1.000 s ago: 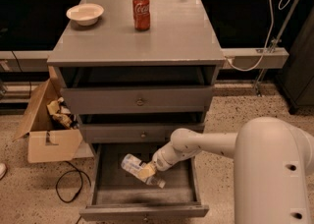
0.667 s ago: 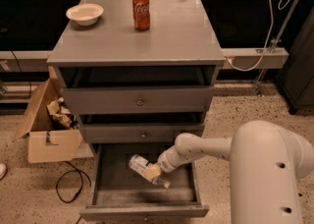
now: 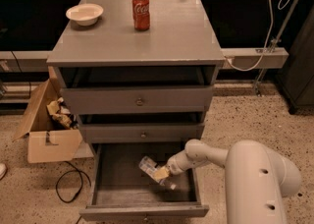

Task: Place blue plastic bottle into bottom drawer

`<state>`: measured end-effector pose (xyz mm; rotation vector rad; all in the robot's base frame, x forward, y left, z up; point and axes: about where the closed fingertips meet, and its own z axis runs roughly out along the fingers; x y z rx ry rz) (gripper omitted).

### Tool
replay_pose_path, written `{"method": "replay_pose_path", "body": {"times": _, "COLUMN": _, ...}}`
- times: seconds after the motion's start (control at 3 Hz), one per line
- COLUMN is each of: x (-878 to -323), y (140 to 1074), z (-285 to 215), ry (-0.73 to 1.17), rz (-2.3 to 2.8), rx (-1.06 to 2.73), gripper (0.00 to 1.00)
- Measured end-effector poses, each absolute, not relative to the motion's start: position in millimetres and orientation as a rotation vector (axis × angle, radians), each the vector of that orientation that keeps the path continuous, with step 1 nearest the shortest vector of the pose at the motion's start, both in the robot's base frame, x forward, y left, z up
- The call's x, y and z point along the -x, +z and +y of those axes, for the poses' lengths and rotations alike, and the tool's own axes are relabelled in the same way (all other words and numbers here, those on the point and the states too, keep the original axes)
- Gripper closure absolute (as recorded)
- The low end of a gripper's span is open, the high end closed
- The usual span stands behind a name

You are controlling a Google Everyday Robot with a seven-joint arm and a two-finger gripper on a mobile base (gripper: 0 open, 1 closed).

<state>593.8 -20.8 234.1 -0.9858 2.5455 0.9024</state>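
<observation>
Bottle [image 3: 147, 164], clamped in the tool [image 3: 161, 173], has shifted toward the right edge of the drawer [image 3: 117, 184]; released while tilted, it could roll or bounce.

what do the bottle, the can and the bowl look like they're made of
The bottle looks like clear thin plastic, see-through with a pale label; the claw grips it inside the open bottom drawer. The can seems metal, likely aluminium: glossy red print, silvery top rim. The bowl is smooth off-white, ceramic or hard plastic; I cannot tell which.
</observation>
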Motion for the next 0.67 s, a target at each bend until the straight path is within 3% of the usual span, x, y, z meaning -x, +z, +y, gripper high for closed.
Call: {"method": "replay_pose_path", "body": {"times": 0.67, "x": -606, "y": 183, "z": -30, "ry": 0.934, "rz": 2.595, "rx": 0.956, "gripper": 1.0}}
